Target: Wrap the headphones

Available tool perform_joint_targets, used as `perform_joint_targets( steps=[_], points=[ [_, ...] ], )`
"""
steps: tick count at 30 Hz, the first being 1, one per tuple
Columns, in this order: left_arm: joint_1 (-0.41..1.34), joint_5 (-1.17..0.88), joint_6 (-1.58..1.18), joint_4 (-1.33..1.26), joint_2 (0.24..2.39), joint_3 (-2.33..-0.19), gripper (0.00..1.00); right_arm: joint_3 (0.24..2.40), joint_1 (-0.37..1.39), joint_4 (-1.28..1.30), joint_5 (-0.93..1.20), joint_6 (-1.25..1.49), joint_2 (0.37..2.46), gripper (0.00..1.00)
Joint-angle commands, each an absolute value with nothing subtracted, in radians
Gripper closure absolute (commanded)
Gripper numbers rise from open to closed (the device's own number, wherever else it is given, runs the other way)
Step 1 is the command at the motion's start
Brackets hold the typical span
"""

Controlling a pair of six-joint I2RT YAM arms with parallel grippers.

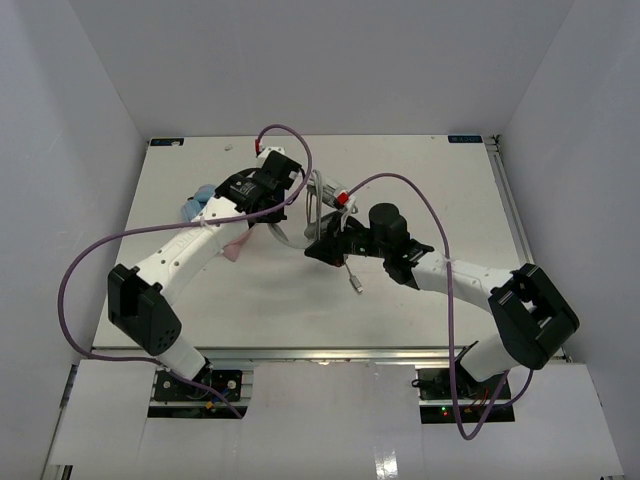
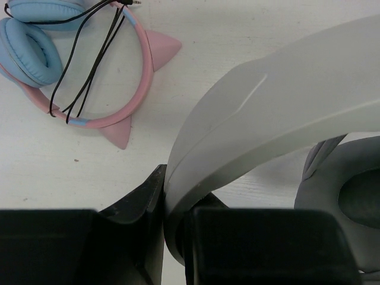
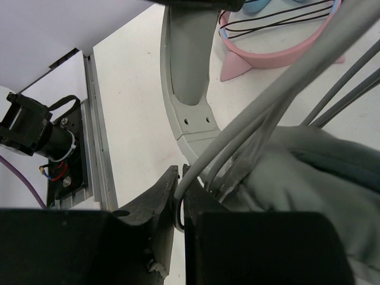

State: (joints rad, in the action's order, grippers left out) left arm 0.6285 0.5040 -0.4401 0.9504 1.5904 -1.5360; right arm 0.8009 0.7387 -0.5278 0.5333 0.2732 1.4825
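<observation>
The white-and-grey headphones (image 1: 312,205) are held between both arms at mid table. My left gripper (image 2: 172,225) is shut on the white headband (image 2: 267,107), with a grey padded ear cup (image 2: 350,202) to its right. In the top view the left gripper (image 1: 272,210) sits just left of the right gripper (image 1: 318,245). My right gripper (image 3: 181,202) is shut on the thin grey cable (image 3: 285,89), several strands of which run across the ear cup (image 3: 309,172) below the headband (image 3: 187,71). The cable's plug (image 1: 356,284) lies on the table.
A blue-and-pink cat-ear headset (image 2: 35,47) with thin dark cord lies on the table left of the left gripper, also showing in the top view (image 1: 205,200) and the right wrist view (image 3: 279,56). White walls enclose the table. A rail with a motor (image 3: 35,130) runs along the table edge.
</observation>
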Motion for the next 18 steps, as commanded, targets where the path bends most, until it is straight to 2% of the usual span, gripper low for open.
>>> perform_joint_targets(
  steps=[1,18],
  points=[
    [0.618,0.418,-0.56,0.865,1.458,-1.591,1.0,0.767,0.763,-0.55,0.483,0.222,1.457,0.87],
    [0.618,0.351,-0.637,0.809,1.35,-1.566,1.0,0.655,0.816,-0.637,0.274,0.179,1.406,0.88]
  ],
)
